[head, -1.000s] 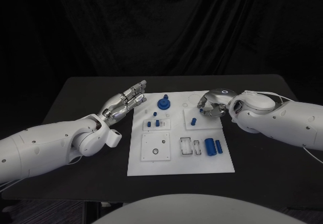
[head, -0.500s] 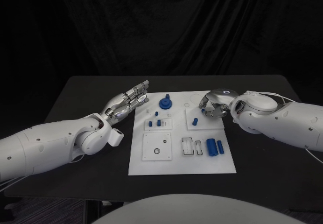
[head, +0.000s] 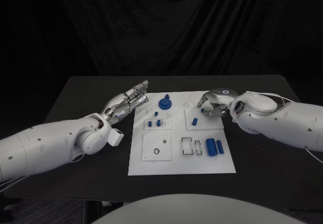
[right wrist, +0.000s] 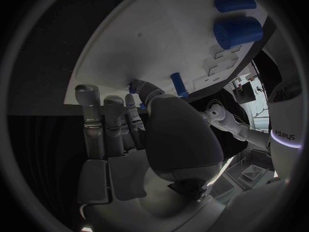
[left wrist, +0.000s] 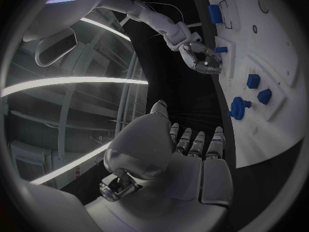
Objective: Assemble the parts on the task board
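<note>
The white task board (head: 181,161) lies mid-table. On it are a blue knob (head: 164,101), small blue pegs (head: 156,123), a blue peg (head: 193,121) and two blue cylinders (head: 214,145). My left hand (head: 128,102) hovers open, fingers stretched out, beside the board's far left corner. My right hand (head: 214,103) hangs over the far right corner with its fingers curled down, close to the blue peg (right wrist: 179,85). A bit of blue (right wrist: 134,84) shows by its thumb; I cannot tell whether it is held. The left wrist view shows the right hand (left wrist: 203,59) next to the peg (left wrist: 219,50).
The board has empty recesses: a square plate with a hole (head: 156,148) and two narrow slots (head: 190,146). Black table (head: 87,93) spreads around the board, with both white forearms lying over its left and right sides.
The right hand has stayed almost in place, its fingers opening slightly. The left hand has stayed put.
</note>
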